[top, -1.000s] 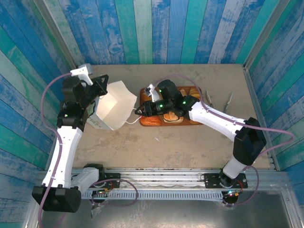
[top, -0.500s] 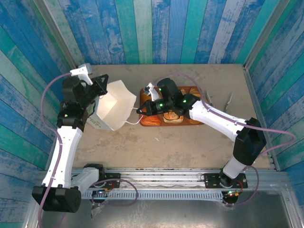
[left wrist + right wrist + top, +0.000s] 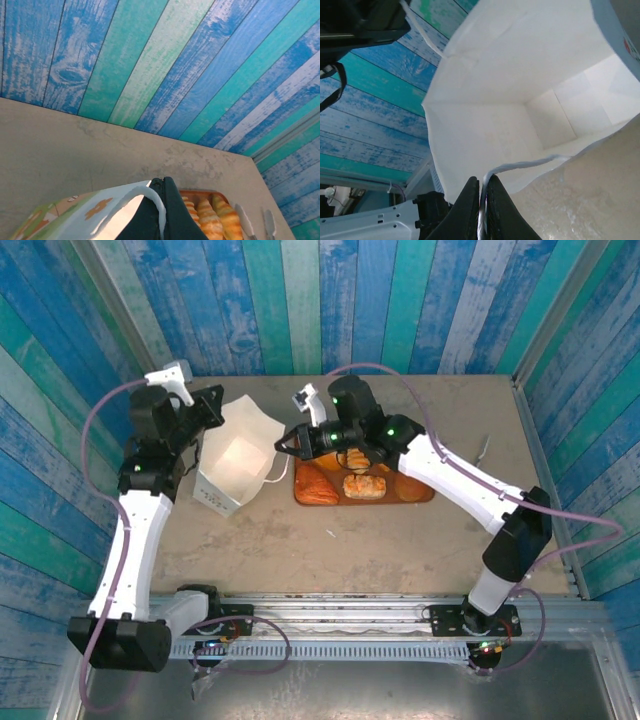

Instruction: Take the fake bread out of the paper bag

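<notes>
left arm (image 3: 130, 540): white links, black joints | right arm (image 3: 455, 490): same, green lights | cables (image 3: 84, 435): lilac, looping off both arms | wrist cameras (image 3: 172, 375): white housings | fingers (image 3: 470, 210): black, narrow | bases (image 3: 200, 605): black, on silver rail (image 3: 340, 615)

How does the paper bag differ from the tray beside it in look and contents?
The paper bag is white, tall-walled and open; the tray is reddish-brown and flat. The bag's inside looks empty in the right wrist view, while the tray carries the fake bread. The left gripper and the right gripper each pinch one of the bag's handles; nothing holds the tray. They stand side by side.
</notes>
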You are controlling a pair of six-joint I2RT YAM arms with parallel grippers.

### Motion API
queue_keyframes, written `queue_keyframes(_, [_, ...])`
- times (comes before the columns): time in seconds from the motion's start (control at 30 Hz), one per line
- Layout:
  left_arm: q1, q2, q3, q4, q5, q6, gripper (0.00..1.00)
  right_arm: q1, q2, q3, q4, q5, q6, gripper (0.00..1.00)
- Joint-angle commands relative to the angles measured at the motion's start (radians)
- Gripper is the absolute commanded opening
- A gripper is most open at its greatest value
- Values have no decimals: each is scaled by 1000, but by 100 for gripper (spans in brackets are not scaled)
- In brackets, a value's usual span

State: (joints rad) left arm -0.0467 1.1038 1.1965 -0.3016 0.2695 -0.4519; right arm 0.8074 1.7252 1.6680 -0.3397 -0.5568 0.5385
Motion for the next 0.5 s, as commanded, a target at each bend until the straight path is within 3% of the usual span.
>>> queue_keyframes(0.0, [-1, 66, 49, -9, -49, 57, 0, -13, 60, 65, -67, 14, -51, 10])
queue_keyframes(0.47, [13, 337, 203, 87, -46, 77, 1, -63, 198, 283, -104, 50, -69, 10])
